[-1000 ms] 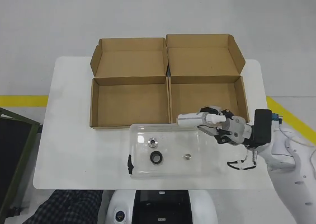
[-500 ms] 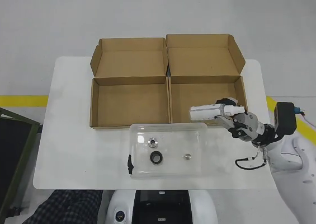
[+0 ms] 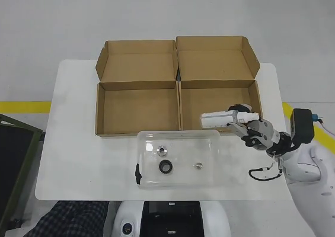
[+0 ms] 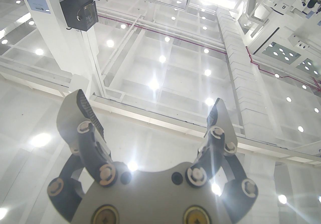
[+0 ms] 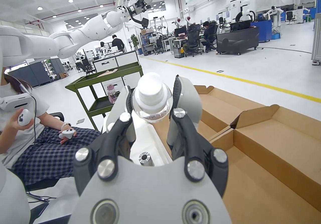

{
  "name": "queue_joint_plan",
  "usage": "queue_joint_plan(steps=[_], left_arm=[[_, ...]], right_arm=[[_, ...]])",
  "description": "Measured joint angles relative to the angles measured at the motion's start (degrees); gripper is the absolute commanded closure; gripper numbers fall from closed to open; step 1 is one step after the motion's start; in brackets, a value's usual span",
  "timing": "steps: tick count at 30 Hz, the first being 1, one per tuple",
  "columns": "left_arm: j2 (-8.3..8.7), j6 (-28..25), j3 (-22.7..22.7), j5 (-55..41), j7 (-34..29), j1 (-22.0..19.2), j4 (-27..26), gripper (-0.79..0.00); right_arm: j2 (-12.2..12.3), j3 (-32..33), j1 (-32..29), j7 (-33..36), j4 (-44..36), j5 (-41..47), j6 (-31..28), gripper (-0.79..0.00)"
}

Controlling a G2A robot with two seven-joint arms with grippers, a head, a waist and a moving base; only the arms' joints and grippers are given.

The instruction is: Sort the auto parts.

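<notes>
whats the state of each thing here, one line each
left cardboard box, lid open
right cardboard box, lid open
clear tray, uncovered, small parts inside
white cylindrical part, gripped, off the table
right claw, shut on the white cylindrical part
left claw, open, holding nothing

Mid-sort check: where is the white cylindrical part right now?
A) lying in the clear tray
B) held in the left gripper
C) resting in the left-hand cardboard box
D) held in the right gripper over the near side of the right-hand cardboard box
D: the right gripper is shut on the white cylindrical part, above the near side of the right-hand cardboard box; the left gripper is open and holds nothing.
</notes>
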Motion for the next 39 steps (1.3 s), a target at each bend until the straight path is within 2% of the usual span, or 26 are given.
queue_joint_plan(steps=[7,13,21,32,39], left_arm=[[0.0,0.0,0.0,0.0,0.0,0.0,0.0,-0.785],[0.0,0.0,0.0,0.0,0.0,0.0,0.0,-0.785],[0.0,0.0,0.0,0.0,0.0,0.0,0.0,-0.785],[0.0,0.0,0.0,0.0,0.0,0.0,0.0,-0.785],[0.0,0.0,0.0,0.0,0.0,0.0,0.0,-0.785]], right_arm=[[-0.35,-0.54,0.08,1.04,-0.81,-4.33,4.2,0.0],[-0.92,-2.56,1.31,2.45,0.62,-9.29,11.56,0.0],[-2.0,-7.55,6.06,6.54,4.87,-14.74,22.31,0.0],[-3.49,-14.06,12.55,12.12,8.88,-19.4,29.66,0.0],[-4.98,-19.28,17.89,15.71,14.17,-20.35,33.04,0.0]])
